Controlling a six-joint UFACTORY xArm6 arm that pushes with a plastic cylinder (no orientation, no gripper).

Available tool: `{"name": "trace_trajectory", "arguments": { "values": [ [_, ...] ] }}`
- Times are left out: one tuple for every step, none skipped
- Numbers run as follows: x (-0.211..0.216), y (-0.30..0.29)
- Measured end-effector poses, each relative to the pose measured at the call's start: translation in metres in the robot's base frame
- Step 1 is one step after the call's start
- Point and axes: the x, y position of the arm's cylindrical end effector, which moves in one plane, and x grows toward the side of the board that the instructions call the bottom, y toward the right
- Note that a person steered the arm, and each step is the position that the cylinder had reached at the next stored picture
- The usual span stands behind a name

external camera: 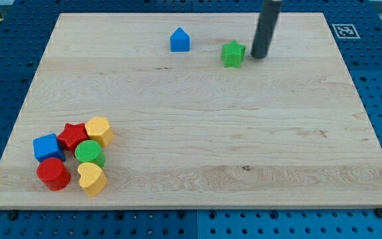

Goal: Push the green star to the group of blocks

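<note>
Camera view: green star [233, 54] near surface [197, 133] top, right of blue house-shaped block [180, 40]. My tip [258, 56] just right of star, possibly touching; placed to shove it toward bottom-left cluster around green cylinder [89, 153]. No pincer fitted.

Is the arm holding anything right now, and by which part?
Nothing is held. My tip stands just to the view's right of the green star; contact cannot be told.
</note>
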Motion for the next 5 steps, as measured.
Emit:
{"name": "trace_trajectory", "arguments": {
  "values": [
    [-0.001, -0.005],
    [-0.001, -0.031],
    [0.000, -0.064],
    [0.016, -0.071],
    [0.045, -0.071]
  ]
}}
